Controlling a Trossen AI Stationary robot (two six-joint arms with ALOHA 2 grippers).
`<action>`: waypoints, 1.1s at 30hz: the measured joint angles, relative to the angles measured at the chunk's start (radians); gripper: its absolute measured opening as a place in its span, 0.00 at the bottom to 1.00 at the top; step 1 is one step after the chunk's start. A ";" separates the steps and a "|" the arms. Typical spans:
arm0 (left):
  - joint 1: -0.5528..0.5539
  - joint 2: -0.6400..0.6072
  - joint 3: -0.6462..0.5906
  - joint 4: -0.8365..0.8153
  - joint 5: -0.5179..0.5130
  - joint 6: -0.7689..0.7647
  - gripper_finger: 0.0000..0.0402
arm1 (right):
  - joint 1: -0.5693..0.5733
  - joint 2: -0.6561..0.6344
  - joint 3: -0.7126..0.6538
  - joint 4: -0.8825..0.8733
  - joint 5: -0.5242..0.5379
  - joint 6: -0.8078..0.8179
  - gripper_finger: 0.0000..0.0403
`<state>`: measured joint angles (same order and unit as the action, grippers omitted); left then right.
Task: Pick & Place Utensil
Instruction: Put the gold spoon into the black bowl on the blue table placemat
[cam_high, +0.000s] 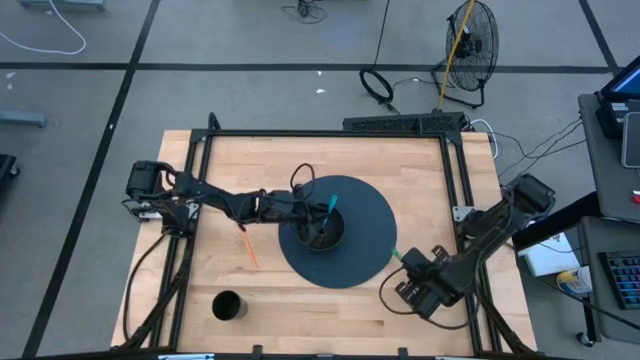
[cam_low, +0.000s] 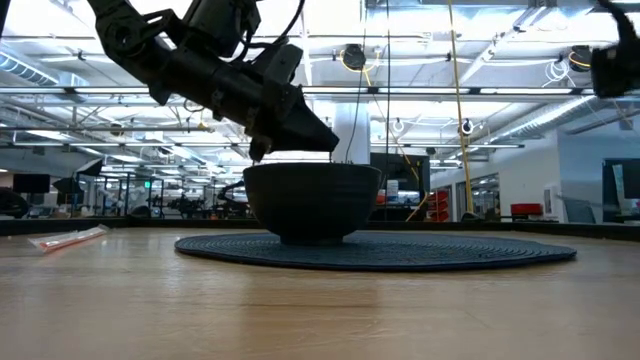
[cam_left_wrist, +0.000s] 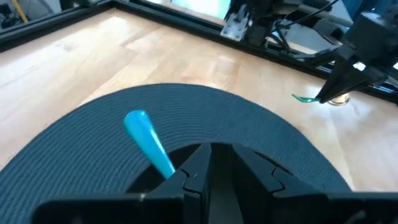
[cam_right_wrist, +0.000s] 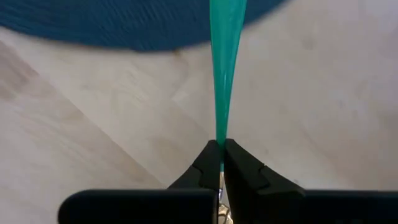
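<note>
Left gripper (cam_high: 322, 222) hangs over the dark bowl (cam_low: 312, 203) at the middle of the round dark placemat (cam_high: 375, 215), fingers nearly together beside the blue utensil (cam_left_wrist: 149, 142); its handle sticks up and out past the fingertips, tilted, over the bowl. Judged step: placing this utensil in the bowl, release already made. Next move calls for a straight lift clear of the bowl wall. Right gripper (cam_right_wrist: 221, 151), just off the mat's edge on the bare wooden table (cam_high: 240, 160), is pressed shut on the thin end of a translucent green utensil (cam_right_wrist: 225, 68), which widens toward the mat; whether it rests on the wood, cannot tell. Farther left, an orange wrapped item (cam_high: 247, 250) lies on the table; a black cup (cam_high: 228, 305) stands near the front edge.
</note>
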<state>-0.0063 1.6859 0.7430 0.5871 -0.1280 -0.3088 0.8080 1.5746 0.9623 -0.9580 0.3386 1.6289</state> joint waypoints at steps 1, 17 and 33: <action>-0.003 0.000 0.000 0.005 0.000 0.005 0.16 | 0.004 -0.009 0.000 0.001 0.025 -0.007 0.00; -0.051 0.000 0.000 0.239 0.166 0.206 0.16 | -0.009 -0.098 0.002 0.104 0.479 -0.367 0.00; -0.074 0.000 0.000 0.300 0.268 0.383 0.19 | -0.224 -0.163 0.001 0.682 0.515 -1.205 0.00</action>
<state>-0.0801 1.6859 0.7429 0.8875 0.1402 0.0739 0.5837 1.4113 0.9637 -0.2764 0.8538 0.4241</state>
